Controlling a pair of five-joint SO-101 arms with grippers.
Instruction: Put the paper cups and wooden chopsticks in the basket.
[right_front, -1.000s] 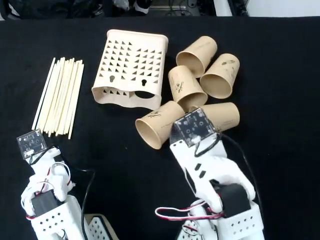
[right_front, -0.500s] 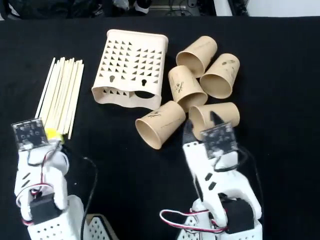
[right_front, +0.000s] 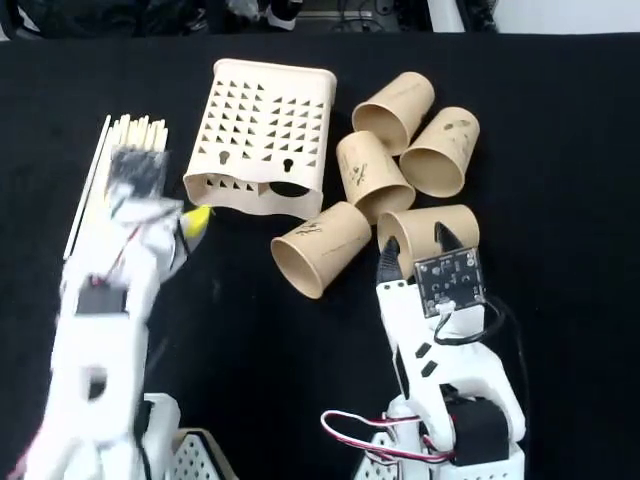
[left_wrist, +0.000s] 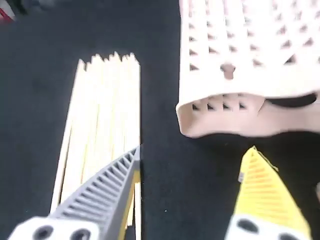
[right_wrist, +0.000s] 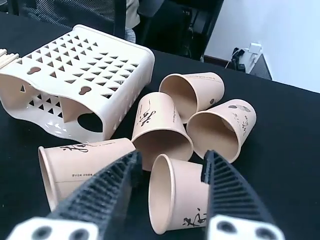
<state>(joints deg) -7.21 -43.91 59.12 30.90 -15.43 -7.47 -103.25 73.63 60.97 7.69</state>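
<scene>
- Nothing is in the basket yet. It lies on its side on the table, between the chopsticks and the five cups, and its open end seems to face the arms.
- The left pincer is released and empty. It hangs low between the sticks and the basket, with its grey finger over the bundle and its yellow one over bare table just short of the basket's rim.
- The right pincer is partly open and holds nothing. Its fingers stand either side of the nearest cup, which lies on its side with its mouth toward the left.
- Both arms look to be at the approach stage, ahead of a first grasp.
- The left likely needs to shift sideways so both fingers straddle the sticks, then close across them; loose, thin sticks may slip out.
- The right likely needs to lower and close gently, since a paper wall crushes easily and neighbouring cups lie close.
</scene>
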